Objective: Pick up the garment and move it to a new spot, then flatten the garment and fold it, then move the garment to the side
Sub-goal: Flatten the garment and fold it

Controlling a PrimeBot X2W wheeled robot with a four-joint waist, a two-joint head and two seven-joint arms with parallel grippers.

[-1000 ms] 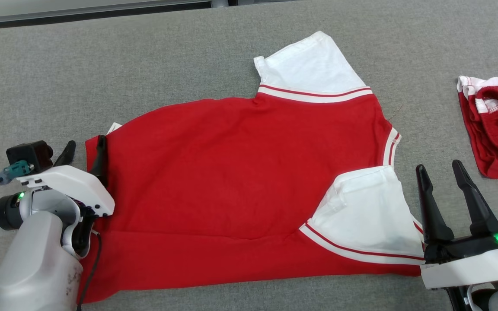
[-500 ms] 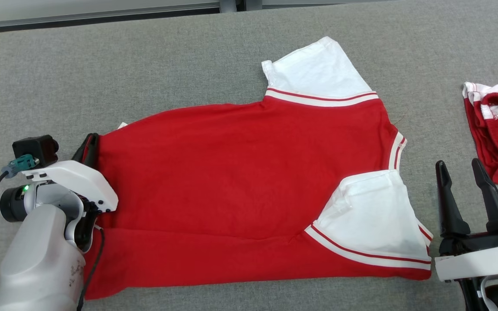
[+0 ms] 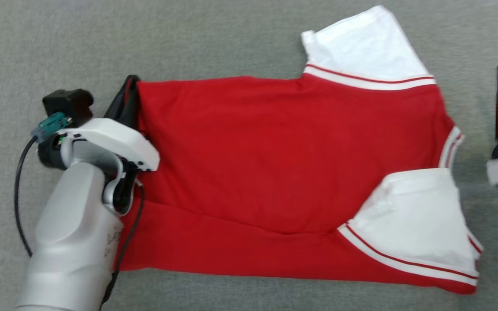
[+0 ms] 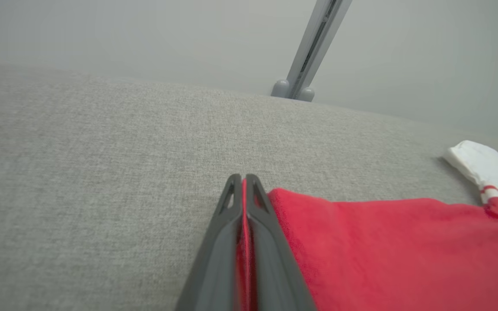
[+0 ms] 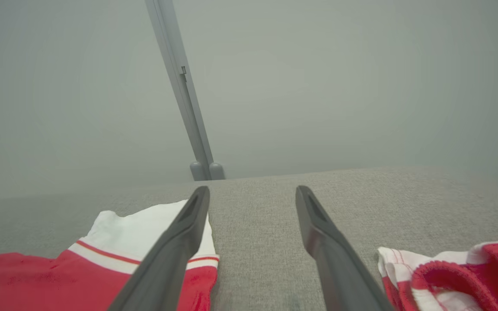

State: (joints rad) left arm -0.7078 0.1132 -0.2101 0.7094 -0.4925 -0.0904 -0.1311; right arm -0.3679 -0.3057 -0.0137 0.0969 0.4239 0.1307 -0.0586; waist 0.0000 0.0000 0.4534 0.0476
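With the left pincer [image 3: 128,86], pinching the far left corner of the red shirt [image 3: 283,155], both fingers pressed together on a sliver of red cloth showing between them in the left wrist view. Lying spread flat across the grey counter [image 3: 210,39], hem end toward the left and collar end toward the right, with the far sleeve [image 3: 361,43], white, pointing away and the near sleeve [image 3: 417,216], also white, folded in over the body's near right part. Creasing in a long shallow line near the front edge. Holding the right pincer [image 5: 252,194] spread wide and empty, just off the shirt's right side, framing bare counter between the far sleeve and a bunched red-and-white cloth [image 5: 461,276] in the right wrist view.
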